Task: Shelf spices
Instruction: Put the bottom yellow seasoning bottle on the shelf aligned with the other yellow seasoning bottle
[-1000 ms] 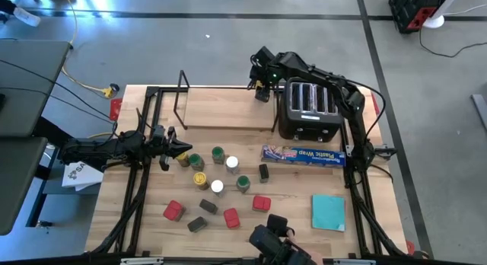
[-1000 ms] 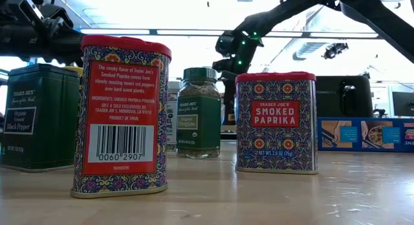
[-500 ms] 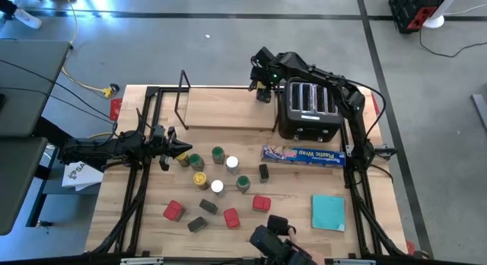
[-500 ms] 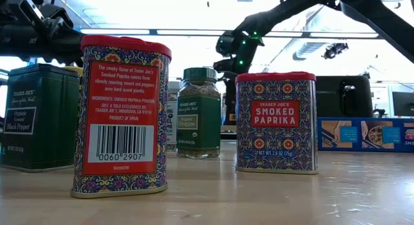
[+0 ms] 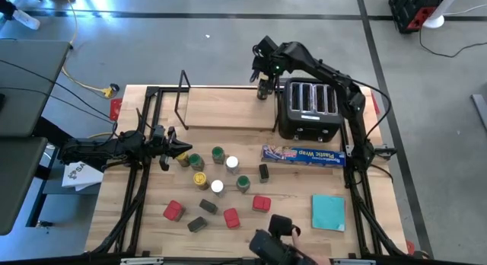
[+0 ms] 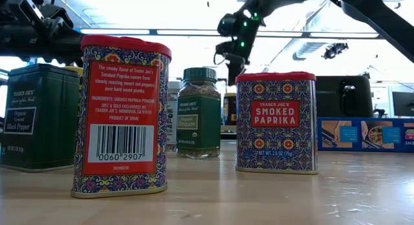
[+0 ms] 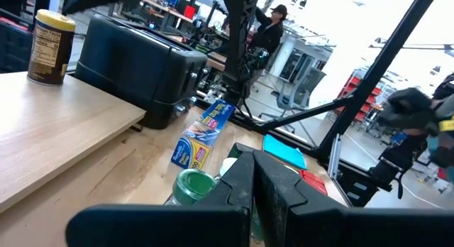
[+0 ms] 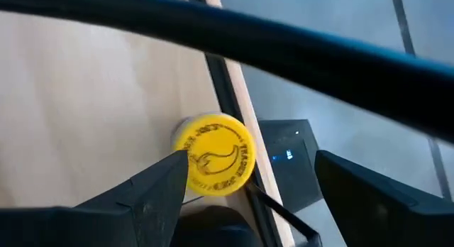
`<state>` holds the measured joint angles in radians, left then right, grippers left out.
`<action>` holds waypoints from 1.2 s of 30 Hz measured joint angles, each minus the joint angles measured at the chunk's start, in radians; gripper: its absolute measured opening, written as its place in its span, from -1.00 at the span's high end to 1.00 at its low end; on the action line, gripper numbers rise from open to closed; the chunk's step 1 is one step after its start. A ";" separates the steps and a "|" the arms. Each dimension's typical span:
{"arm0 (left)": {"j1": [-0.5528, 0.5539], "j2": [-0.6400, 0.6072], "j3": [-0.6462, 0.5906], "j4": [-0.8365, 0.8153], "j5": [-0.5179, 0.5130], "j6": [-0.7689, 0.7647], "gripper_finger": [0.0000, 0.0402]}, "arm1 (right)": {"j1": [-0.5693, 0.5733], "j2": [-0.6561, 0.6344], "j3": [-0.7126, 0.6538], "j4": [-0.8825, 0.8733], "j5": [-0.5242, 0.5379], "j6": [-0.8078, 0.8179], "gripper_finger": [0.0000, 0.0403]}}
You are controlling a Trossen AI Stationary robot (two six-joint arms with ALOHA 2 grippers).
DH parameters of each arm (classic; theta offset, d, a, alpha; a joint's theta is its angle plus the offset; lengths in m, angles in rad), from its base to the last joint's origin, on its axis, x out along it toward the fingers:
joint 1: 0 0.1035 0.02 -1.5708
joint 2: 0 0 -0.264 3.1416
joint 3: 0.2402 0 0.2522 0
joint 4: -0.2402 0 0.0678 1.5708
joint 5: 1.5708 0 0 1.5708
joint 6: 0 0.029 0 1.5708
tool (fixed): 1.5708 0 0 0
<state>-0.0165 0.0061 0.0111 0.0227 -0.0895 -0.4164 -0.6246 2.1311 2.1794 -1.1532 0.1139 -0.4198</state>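
Yellow-lidded jar (image 8: 215, 155) sat upright on the shelf (image 5: 221, 109), right at its end by the black toaster (image 5: 308, 111). My right gripper (image 5: 264, 81) hovered just above it, fingers spread wide, holding nothing. My left gripper (image 5: 181, 149) waited beside the loose spices (image 5: 217, 181) on the table (image 5: 289, 181), fingers closed, empty as far as I could tell. Risk, my guess: jar stood close to the shelf edge, so a finger clipping the lid on retreat could tip it off. Many jars and tins were not yet shelved.

Two dark jointed arms, green wrist lights, black cables
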 joint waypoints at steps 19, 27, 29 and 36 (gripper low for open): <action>0.000 0.000 0.000 0.000 0.000 -0.002 0.98 | 0.536 -0.005 0.161 -0.163 -0.206 -0.032 -0.50; 0.000 0.000 0.000 0.003 -0.003 -0.001 0.98 | 0.709 -0.013 0.149 -0.185 -0.189 0.096 -0.50; 0.000 0.000 0.000 0.002 -0.003 -0.001 0.98 | 0.744 -0.022 0.115 -0.190 -0.162 0.134 -0.50; 0.000 0.000 0.000 -0.001 -0.003 -0.001 0.98 | 0.833 -0.203 -0.221 -0.144 0.066 0.331 -0.50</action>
<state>-0.0166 0.0063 0.0109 0.0219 -0.0925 -0.4172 0.2080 1.9276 1.9583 -1.2974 0.1795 -0.0884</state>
